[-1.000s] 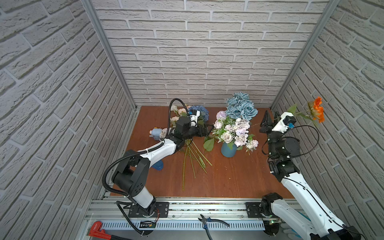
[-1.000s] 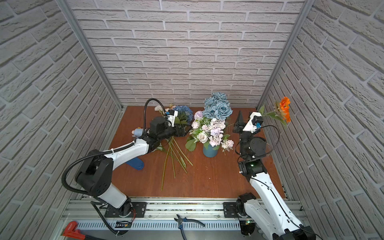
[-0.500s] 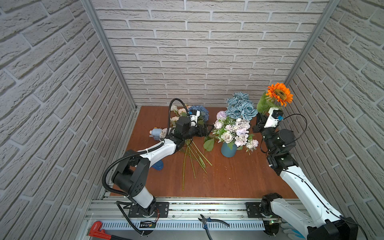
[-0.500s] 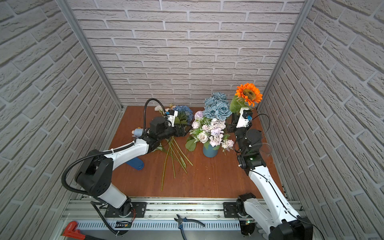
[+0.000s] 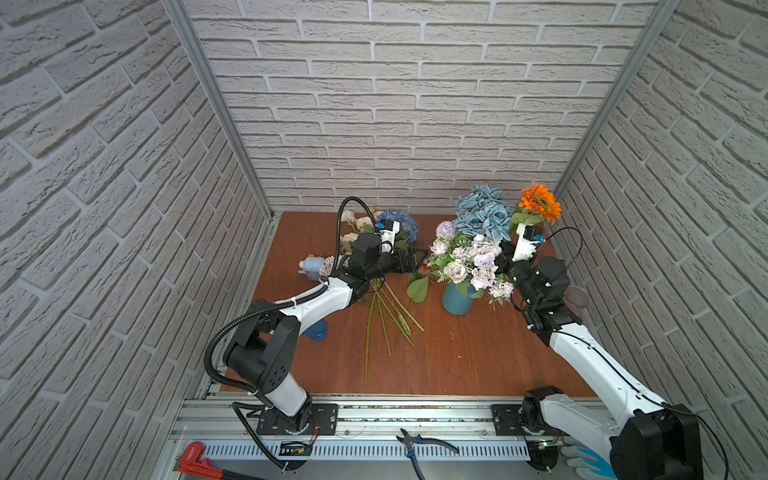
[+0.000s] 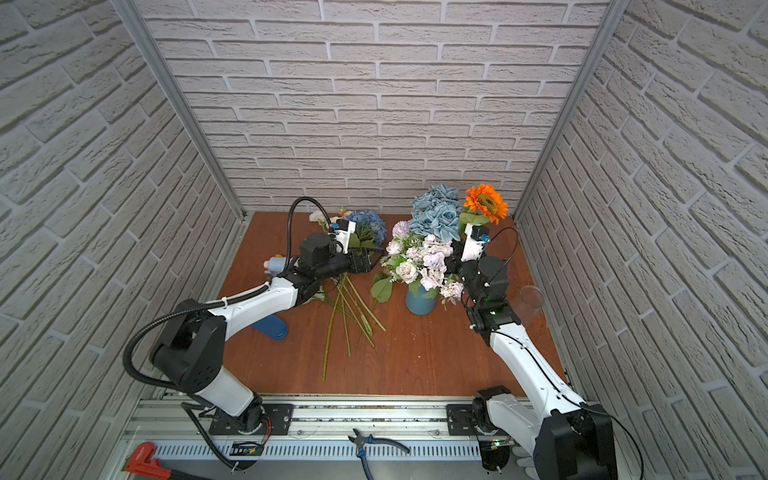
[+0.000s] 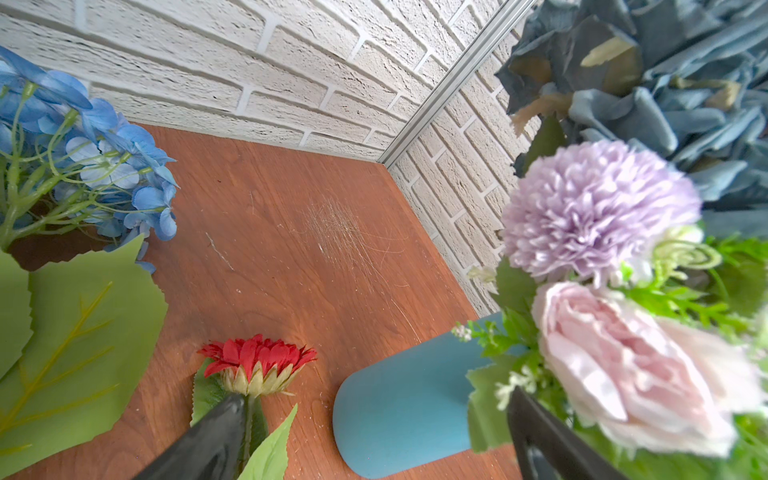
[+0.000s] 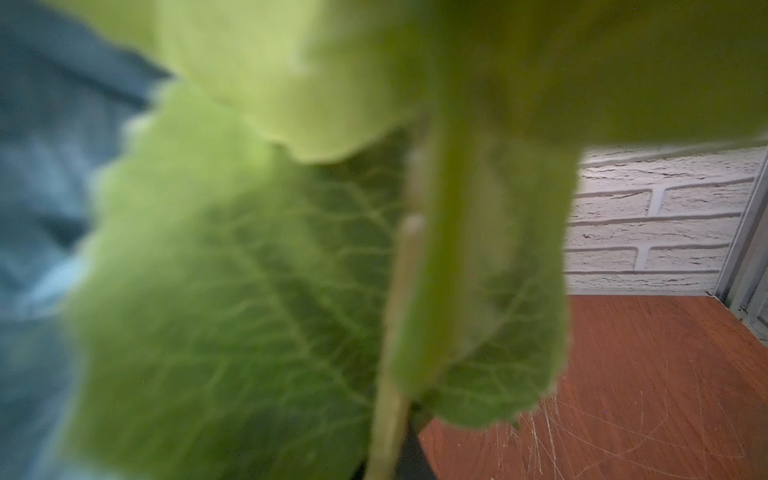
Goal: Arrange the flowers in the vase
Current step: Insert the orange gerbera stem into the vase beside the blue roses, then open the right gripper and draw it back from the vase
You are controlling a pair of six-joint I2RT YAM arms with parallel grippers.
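- right gripper (image 5: 509, 249) looks clamped on the orange flower (image 5: 539, 203) stem, bloom upright just beside the vase (image 5: 456, 299)
- left gripper (image 5: 409, 261) is gaping wide and empty, right by the red daisy (image 7: 257, 357)
- my guess: fake stems are light and springy, so pinch the bare stem low, never the petals
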